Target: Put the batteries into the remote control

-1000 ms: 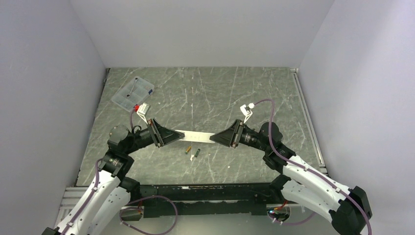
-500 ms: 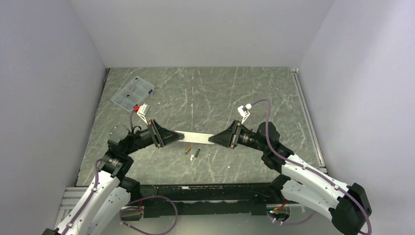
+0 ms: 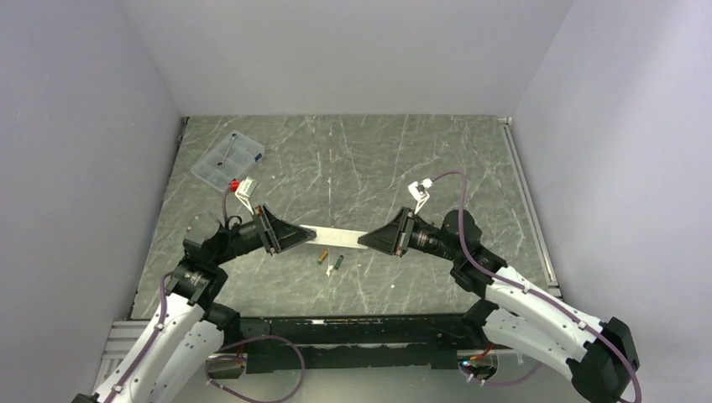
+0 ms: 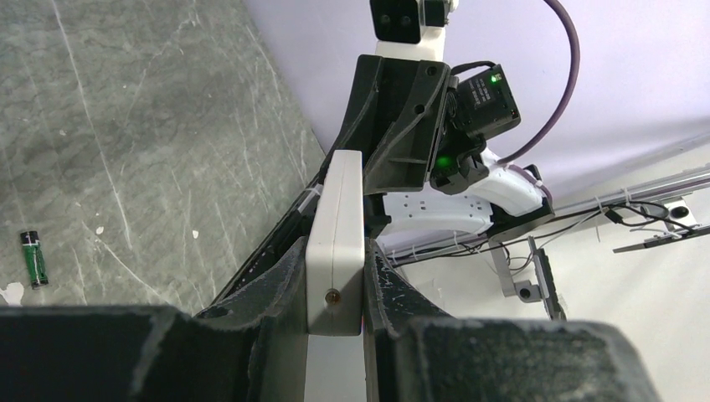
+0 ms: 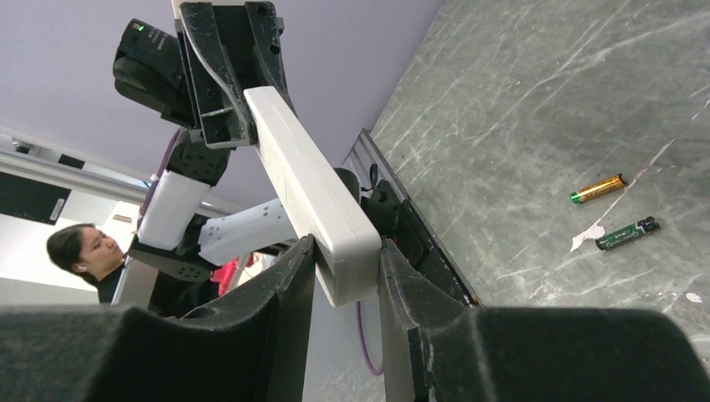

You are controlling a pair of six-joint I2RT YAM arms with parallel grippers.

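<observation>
White remote [image 3: 338, 236] spans my two claws: left claw [image 3: 309, 234] pinches one end, right claw [image 3: 363, 240] the other. Orange battery [image 3: 322, 256] and green battery [image 3: 337, 264] lie on the table [image 3: 420, 159] beneath.

The remote control [image 3: 337, 235] between left gripper [image 3: 309, 232] and right gripper [image 3: 365, 240]
The batteries [image 3: 322, 256] lie on the table [image 3: 420, 168] below it, between the grippers; a box [image 3: 227, 159] sits behind and left of the left gripper.

You're looking at a plain white remote control [image 3: 338, 236], a copper-orange battery [image 5: 599, 188], a dark green battery [image 5: 626, 234] (pale at its tip), a grey-green table [image 3: 378, 159] streaked with whitish marble veins, and a purple cable [image 4: 574, 60].
</observation>
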